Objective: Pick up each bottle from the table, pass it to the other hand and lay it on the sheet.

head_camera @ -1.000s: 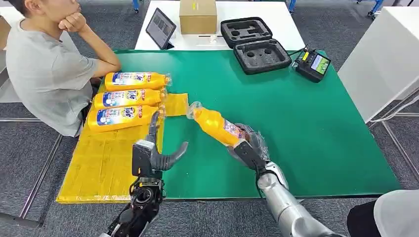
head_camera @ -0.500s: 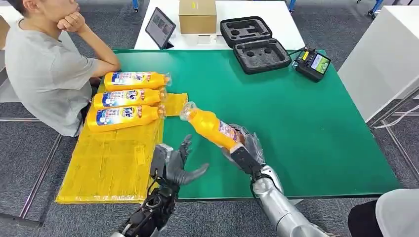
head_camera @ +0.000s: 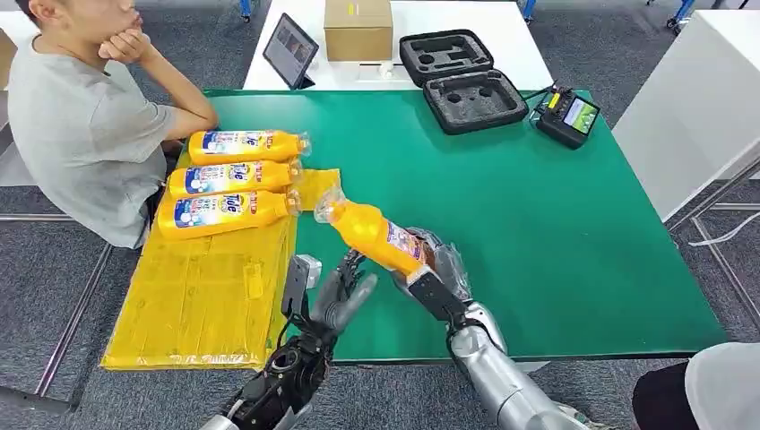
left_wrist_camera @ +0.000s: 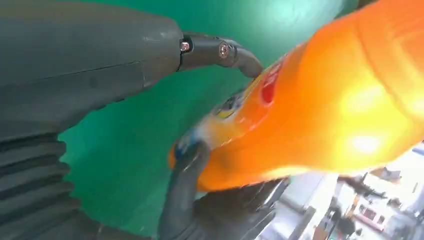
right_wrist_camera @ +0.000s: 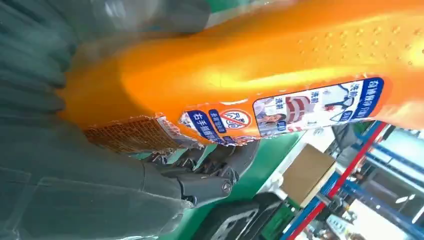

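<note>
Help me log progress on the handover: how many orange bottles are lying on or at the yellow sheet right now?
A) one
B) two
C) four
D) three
D: three orange bottles lie side by side at the far end of the yellow sheet, while a fourth bottle is held up in the right hand.

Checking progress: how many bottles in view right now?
4. Three lie side by side on the yellow sheet: far bottle, middle bottle, near bottle. The fourth bottle is held above the green table by the right robot hand. None look hidden.
</note>
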### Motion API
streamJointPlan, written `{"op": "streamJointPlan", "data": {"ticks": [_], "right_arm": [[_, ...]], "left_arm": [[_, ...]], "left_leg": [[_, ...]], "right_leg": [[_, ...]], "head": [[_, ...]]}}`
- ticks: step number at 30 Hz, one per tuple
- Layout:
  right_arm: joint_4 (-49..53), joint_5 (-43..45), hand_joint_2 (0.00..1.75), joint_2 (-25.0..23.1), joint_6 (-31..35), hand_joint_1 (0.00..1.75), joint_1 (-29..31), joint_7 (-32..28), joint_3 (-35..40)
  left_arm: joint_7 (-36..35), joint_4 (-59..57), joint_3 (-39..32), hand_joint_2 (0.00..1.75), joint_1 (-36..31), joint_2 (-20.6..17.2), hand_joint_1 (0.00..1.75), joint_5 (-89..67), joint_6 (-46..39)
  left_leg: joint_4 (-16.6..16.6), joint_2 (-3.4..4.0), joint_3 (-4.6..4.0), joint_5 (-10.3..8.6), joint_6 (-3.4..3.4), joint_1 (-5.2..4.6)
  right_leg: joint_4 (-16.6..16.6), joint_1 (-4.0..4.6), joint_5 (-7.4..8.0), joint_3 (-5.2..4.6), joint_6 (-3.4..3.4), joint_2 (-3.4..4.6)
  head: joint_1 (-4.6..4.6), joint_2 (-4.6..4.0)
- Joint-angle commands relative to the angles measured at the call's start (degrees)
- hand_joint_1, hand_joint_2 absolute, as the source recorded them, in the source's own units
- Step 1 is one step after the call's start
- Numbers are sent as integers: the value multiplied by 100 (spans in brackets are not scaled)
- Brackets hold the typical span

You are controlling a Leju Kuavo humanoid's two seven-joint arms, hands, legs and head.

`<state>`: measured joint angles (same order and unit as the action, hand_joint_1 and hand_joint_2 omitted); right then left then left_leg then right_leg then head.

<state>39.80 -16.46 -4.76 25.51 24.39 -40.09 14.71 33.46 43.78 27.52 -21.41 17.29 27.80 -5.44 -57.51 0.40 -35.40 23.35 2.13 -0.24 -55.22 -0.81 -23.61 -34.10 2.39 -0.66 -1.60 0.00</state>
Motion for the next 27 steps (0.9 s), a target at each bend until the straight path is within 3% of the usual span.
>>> {"op": "streamJointPlan", "data": {"ticks": [1,8,9,27], "right_arm": [[-41,71,175,-154,-20,175,136,9,449],[94,87,175,-215,-34,175,111,9,646],[117,91,175,-227,-42,175,111,9,681],[-25,157,175,-316,-77,175,367,9,875]], "left_arm": [[654,380,-122,0,-168,-131,0,-320,-892],[654,388,-23,0,-133,-84,0,-667,-1306],[654,431,-39,175,-130,-75,0,-737,-1400],[654,-7,101,175,-140,103,0,-1074,-1492]], "left_leg": [[-9,12,28,19,-20,10],[0,6,12,8,-9,3],[-3,9,21,14,-13,8],[-1,4,13,9,-10,4]], "right_leg": [[-9,8,-13,22,-16,22],[0,2,-5,9,-7,12],[-1,6,-9,18,-11,17],[-1,3,-6,9,-9,10]], "head": [[0,0],[0,0],[2,0],[0,0]]}}
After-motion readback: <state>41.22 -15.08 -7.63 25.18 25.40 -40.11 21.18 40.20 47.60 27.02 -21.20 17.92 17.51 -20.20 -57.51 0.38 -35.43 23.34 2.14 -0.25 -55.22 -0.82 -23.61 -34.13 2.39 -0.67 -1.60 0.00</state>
